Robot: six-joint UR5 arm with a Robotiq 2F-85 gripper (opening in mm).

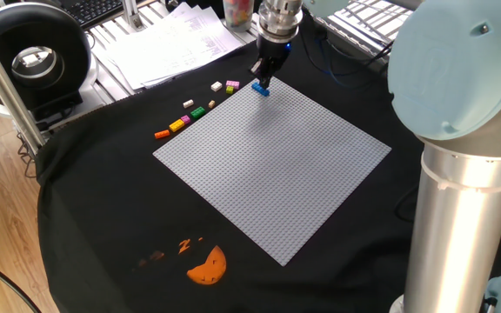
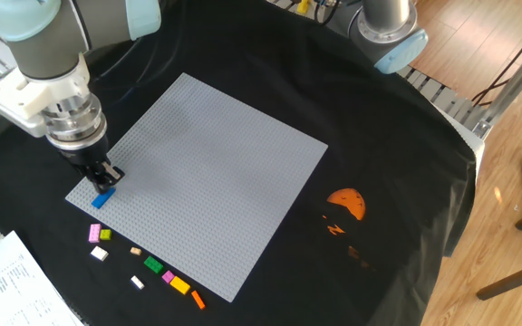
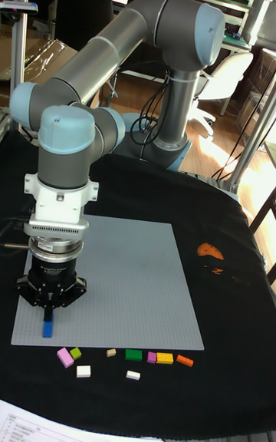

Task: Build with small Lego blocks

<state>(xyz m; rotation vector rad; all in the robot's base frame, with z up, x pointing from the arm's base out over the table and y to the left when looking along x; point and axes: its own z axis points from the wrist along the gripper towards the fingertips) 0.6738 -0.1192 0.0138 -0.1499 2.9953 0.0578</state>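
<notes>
A blue brick (image 1: 260, 88) (image 2: 103, 196) (image 3: 47, 329) lies on a corner of the grey baseplate (image 1: 277, 165) (image 2: 207, 172) (image 3: 115, 281). My gripper (image 1: 263, 75) (image 2: 103, 177) (image 3: 49, 308) hangs just above it, fingers together with nothing between them. Whether the tips touch the brick I cannot tell. Several loose bricks lie in a row on the black cloth beside that plate edge: orange (image 1: 161, 134) (image 2: 197, 300), yellow (image 1: 177, 125) (image 3: 164, 358), green (image 1: 198, 112) (image 2: 153, 264) (image 3: 133, 354), pink (image 1: 232, 83) (image 2: 94, 233) (image 3: 65, 357) and white (image 1: 217, 86) (image 2: 100, 253).
An orange half-round print (image 1: 207, 265) (image 2: 347, 202) marks the cloth past an adjacent side of the plate. Paper sheets (image 1: 168, 43) and a black round device (image 1: 33, 56) lie beyond the cloth. The robot's base column (image 1: 464, 217) stands at the right.
</notes>
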